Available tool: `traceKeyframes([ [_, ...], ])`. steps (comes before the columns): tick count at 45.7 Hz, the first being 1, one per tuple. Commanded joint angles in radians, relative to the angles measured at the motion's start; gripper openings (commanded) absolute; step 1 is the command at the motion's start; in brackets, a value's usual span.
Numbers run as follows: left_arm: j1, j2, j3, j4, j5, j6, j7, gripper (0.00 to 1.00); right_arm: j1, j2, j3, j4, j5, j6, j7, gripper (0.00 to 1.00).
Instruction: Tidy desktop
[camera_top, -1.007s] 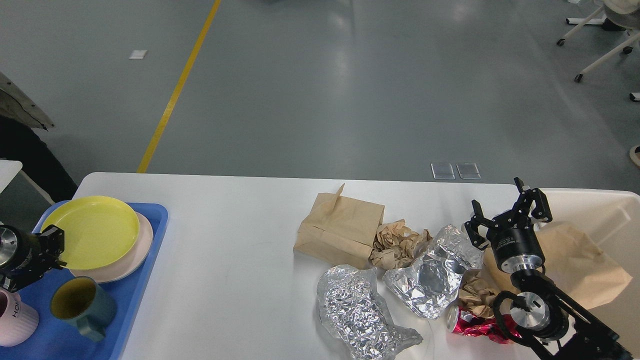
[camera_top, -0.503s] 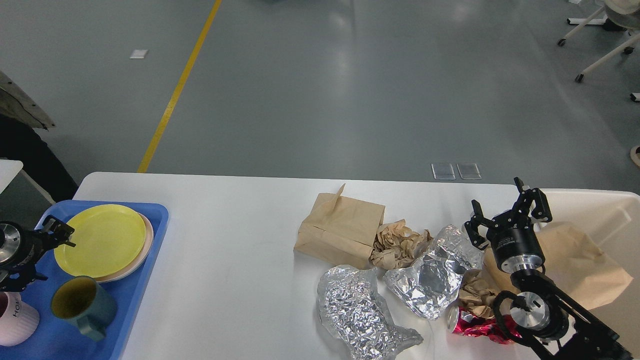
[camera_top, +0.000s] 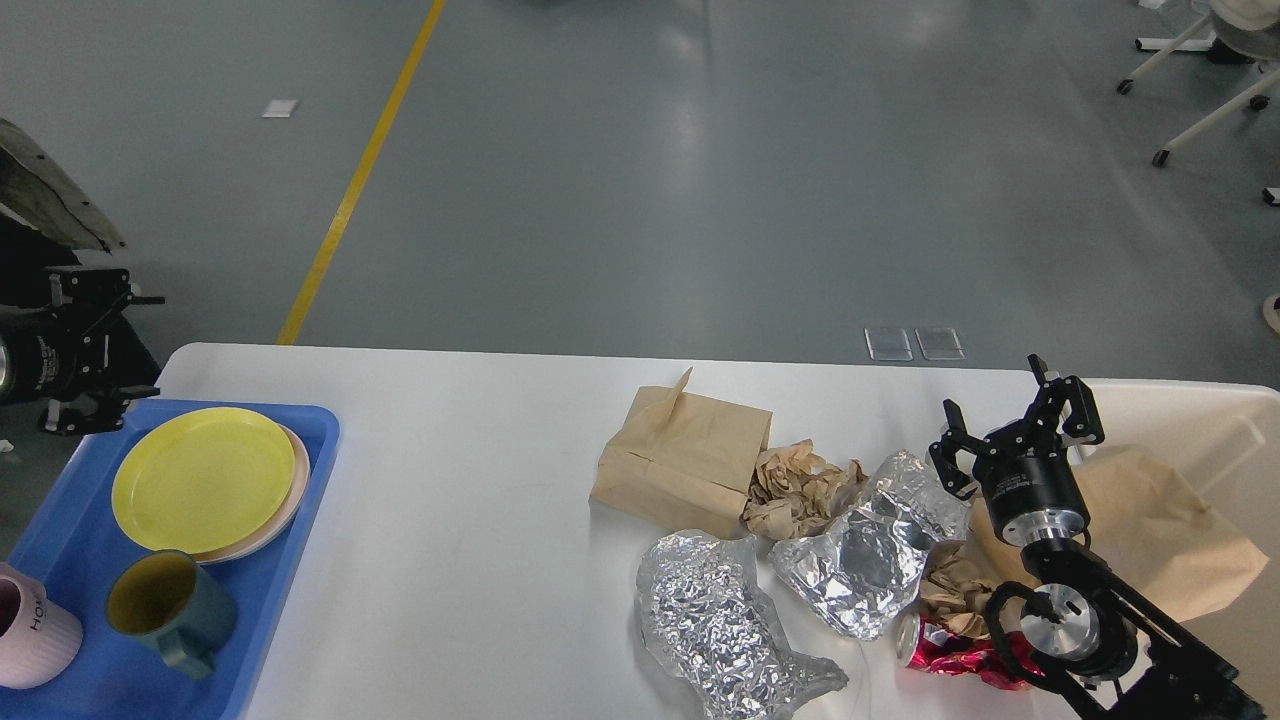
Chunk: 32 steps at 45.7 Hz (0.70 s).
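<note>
At the near edge of the large white rounded-corner desktop, a crumpled sheet of silver foil lies beside a crushed red metallic wrapper, partly hidden by the black right arm. Just behind them sit a second wad of silver foil and a small ball of brown paper. On the near left, a blue plastic tray holds a pale pink ribbed mug, a dark teal mug and a yellow round plate stacked on a cream plate.

Toward the right end of the table, the right gripper points up and away with its two fingers spread wide, holding nothing. It stands above the foil, next to a large brown paper bag that rests against a cream-white bin at the right end of the table. Further left, a crumpled brown paper wad touches a flat folded brown paper bag.

At the far left, past the tray's back corner, the left gripper hangs above the floor, fingers parted and empty. Beyond the table runs a grey floor with a yellow line.
</note>
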Motion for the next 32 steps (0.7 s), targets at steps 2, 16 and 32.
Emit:
traceKeyframes([
  [2, 0.181, 0.006, -0.508, 0.005, 0.000, -0.054, -0.011, 0.96, 0.000, 0.000, 0.000, 0.000, 0.000, -0.001, 0.000, 1.00],
  [16, 0.448, -0.175, -1.110, -0.012, 0.066, 0.029, -0.085, 0.96, -0.001, 0.000, 0.000, 0.000, 0.000, 0.000, 0.000, 1.00],
  [32, 0.845, -0.231, -1.549, -0.514, 0.238, 0.250, -0.321, 0.96, -0.001, 0.000, 0.000, 0.000, 0.000, 0.000, 0.000, 1.00],
])
